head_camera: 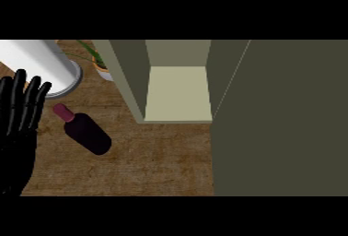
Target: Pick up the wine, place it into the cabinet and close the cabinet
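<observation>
Black and upright at the view's left edge, the left hand (pixel 20 120) rests with fingers straight and spread wide, holding nothing. Just right of its fingertips the wine bottle (pixel 86 130) stands upright on the wooden counter (pixel 156 161), free to be grasped. Farther right, the cabinet (pixel 178 92) stands with its door (pixel 285 115) swung open, ready to receive it. Beyond the fingertips stand a white cylinder (pixel 44 64) and a potted plant (pixel 98 62). No right hand shows.
</observation>
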`<action>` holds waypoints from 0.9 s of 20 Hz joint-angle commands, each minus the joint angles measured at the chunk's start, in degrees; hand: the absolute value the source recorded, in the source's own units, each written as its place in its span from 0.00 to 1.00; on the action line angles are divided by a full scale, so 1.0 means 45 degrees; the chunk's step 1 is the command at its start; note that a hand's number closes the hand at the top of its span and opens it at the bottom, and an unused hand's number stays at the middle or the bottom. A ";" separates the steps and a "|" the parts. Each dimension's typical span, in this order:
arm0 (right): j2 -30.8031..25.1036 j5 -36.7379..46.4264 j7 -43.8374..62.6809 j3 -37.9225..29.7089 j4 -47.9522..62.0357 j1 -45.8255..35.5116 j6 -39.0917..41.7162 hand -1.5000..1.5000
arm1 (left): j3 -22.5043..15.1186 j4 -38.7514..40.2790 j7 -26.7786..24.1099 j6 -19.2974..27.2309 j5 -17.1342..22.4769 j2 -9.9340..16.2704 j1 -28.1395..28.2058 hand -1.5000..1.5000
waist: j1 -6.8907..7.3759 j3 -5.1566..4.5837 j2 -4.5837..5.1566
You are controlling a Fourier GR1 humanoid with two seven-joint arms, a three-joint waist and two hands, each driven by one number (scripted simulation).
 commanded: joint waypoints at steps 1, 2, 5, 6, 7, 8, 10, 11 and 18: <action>0.0022 0.0096 -0.0623 0.0117 -0.0106 0.0275 0.0189 0.00 | 0.0633 0.0349 -0.0045 -0.1364 0.1989 0.0599 -0.0608 0.00 | 0.0093 0.0207 0.0512; 0.0203 -0.0213 -0.0095 0.0343 -0.0970 0.0703 0.0174 0.00 | 0.0632 0.0784 -0.0819 -0.2580 0.3097 0.0946 -0.0255 0.00 | -0.0044 0.0182 0.0486; 0.0257 -0.0557 -0.0253 0.0756 -0.0763 0.0693 0.0580 0.00 | -0.0717 0.0846 -0.0744 -0.5175 0.5101 0.1439 0.0091 0.00 | -0.0157 0.0154 0.0513; 0.0167 -0.0728 -0.0124 0.0797 -0.0950 0.0747 0.0741 0.00 | -0.0822 0.1086 -0.0906 -0.5966 0.5827 0.1643 0.0140 0.00 | -0.0249 0.0137 0.0522; 0.0160 -0.1226 0.0507 0.1985 -0.0447 0.0953 0.1626 0.00 | -0.1875 0.1734 0.0386 -0.5662 0.6746 0.0776 0.0742 0.00 | -0.0234 0.0117 0.0721; 0.0025 -0.1414 0.0698 0.2046 -0.0777 0.1120 0.1808 0.00 | -0.2097 0.1719 0.0721 -0.6175 0.7477 0.0995 0.0914 0.00 | -0.0256 0.0145 0.0595; -0.0223 -0.1799 0.1283 0.1953 -0.1394 0.1439 0.1971 0.00 | -0.1825 0.1594 0.1402 -0.6964 0.9107 0.1796 0.1387 0.00 | -0.0084 0.0175 0.0495; -0.0347 -0.1879 0.1708 0.2012 -0.1688 0.1352 0.2002 0.00 | -0.1657 0.1498 0.1571 -0.7451 1.0018 0.2225 0.1825 0.00 | 0.0078 0.0167 0.0477; -0.0704 -0.2962 0.4235 0.1629 -0.4640 0.1782 0.1584 0.00 | 0.0552 0.1172 0.2914 -0.8629 1.4628 0.4924 0.2314 0.00 | 0.0170 0.0204 0.0488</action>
